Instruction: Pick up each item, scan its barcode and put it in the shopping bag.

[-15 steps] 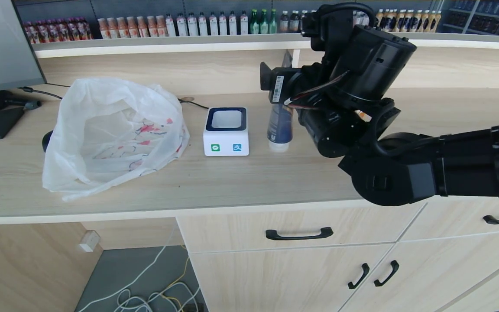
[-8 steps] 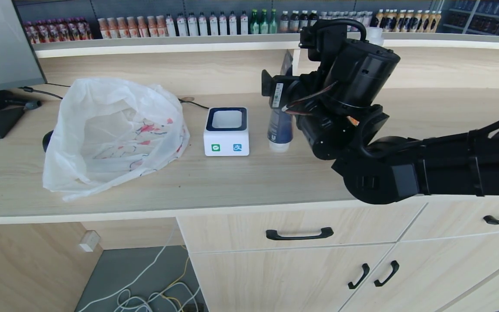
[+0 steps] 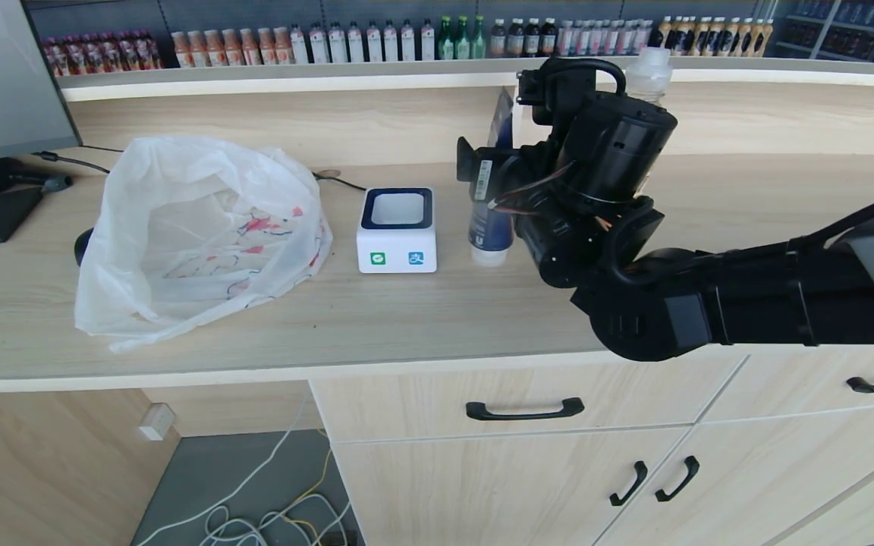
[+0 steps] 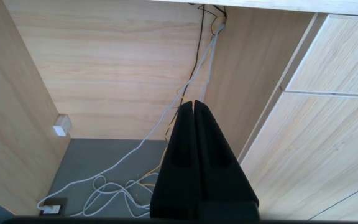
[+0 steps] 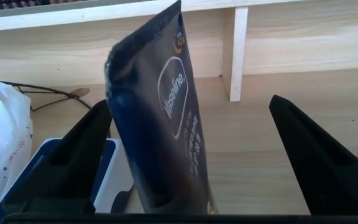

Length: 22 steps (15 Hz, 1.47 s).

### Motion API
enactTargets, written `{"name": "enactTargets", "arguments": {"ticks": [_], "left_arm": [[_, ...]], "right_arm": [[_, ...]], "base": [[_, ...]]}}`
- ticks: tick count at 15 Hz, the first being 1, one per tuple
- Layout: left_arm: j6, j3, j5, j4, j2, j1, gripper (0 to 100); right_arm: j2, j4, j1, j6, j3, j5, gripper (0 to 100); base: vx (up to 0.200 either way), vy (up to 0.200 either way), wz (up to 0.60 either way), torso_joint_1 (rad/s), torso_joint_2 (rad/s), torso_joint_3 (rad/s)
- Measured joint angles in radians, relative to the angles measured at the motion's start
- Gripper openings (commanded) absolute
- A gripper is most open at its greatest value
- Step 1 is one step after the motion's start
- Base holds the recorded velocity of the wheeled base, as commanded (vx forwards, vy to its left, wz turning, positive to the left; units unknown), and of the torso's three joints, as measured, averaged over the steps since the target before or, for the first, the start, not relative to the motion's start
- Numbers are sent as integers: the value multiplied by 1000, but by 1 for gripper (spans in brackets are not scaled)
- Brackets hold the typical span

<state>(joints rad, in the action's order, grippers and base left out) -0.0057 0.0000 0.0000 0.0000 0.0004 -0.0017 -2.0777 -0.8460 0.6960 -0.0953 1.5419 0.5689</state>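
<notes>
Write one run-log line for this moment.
right gripper: open around tube | tube: standing beside scanner | left gripper: shut | shopping bag: open

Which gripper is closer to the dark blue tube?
Right. The right gripper is open around the tube on the counter; the left gripper hangs shut below the counter, far from it.

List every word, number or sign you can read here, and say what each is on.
Tube: a brand logo in an oval, left unquoted; the lines under it are too blurred to read.
Scanner: two small signs, one green, one blue; no words legible.
Barcode sticker beside the tube: bars only; any digits too small to read.
Bottles on the back shelf: labels too small to read.
</notes>
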Motion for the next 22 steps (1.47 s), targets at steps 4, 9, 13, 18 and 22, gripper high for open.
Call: {"name": "enactTargets", "arguments": {"ticks": [4, 9, 13, 18, 22], "left_arm": [[0, 0, 0, 0, 0, 0, 0], [0, 0, 0, 0, 0, 0, 0], [0, 0, 0, 0, 0, 0, 0], [0, 0, 0, 0, 0, 0, 0], [0, 0, 0, 0, 0, 0, 0]], "right_arm": [[-18, -1, -1, 29, -3, 10, 100], [-45, -3, -1, 32, -2, 13, 100], [-69, -43, -2, 31, -2, 15, 100], [-93, -54, -8, 33, -5, 13, 100], [-106, -60, -13, 56, -7, 13, 100]], "base": [[0, 0, 0, 0, 0, 0], [0, 0, 0, 0, 0, 0], [0, 0, 0, 0, 0, 0], [0, 0, 0, 0, 0, 0], [0, 0, 0, 0, 0, 0]]}}
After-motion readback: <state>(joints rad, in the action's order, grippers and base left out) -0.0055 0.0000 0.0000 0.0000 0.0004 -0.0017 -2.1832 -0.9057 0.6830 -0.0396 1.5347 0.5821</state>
